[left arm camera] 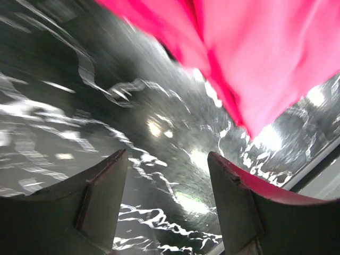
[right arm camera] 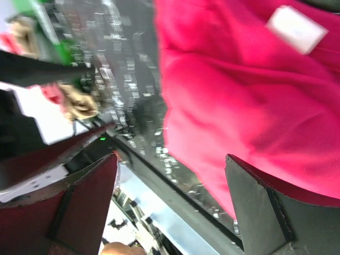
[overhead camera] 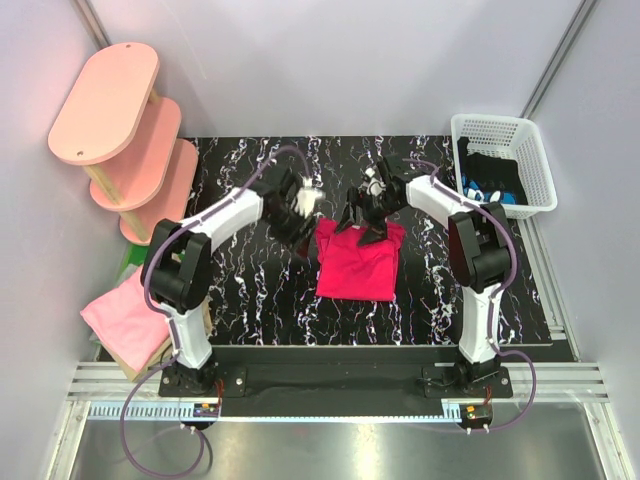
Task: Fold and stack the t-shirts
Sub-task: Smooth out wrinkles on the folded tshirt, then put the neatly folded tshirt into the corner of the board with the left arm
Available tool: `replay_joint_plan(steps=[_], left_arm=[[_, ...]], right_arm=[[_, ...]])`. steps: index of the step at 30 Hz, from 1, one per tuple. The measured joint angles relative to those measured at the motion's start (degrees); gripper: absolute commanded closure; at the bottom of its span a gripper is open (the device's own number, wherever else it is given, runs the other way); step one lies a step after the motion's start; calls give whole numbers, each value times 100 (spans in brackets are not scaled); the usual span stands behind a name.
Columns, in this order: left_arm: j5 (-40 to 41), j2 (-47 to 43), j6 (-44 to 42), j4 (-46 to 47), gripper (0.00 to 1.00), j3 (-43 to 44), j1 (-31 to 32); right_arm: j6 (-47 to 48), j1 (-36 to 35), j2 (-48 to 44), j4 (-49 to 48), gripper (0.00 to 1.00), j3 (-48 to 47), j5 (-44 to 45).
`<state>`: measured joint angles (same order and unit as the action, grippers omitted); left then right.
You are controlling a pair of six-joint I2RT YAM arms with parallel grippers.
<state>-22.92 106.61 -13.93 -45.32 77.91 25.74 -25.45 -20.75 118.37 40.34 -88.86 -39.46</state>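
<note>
Right pincer point(right arm camera: 169, 175) gaping, basket point(overhead camera: 537, 165) holding dark cloth point(overhead camera: 485, 165)

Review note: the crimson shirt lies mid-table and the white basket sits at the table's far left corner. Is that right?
Not quite. The white basket sits at the far right corner of the table, as the top external view shows. The crimson shirt does lie mid-table.
</note>
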Motion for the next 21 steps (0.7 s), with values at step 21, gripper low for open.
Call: replay_joint_plan(steps=[21], left_arm=[[-623, 1075, 645, -11, 33, 1993, 813]], right_arm=[[-2302, 1349, -3257, -411, 9, 1547, 1355]])
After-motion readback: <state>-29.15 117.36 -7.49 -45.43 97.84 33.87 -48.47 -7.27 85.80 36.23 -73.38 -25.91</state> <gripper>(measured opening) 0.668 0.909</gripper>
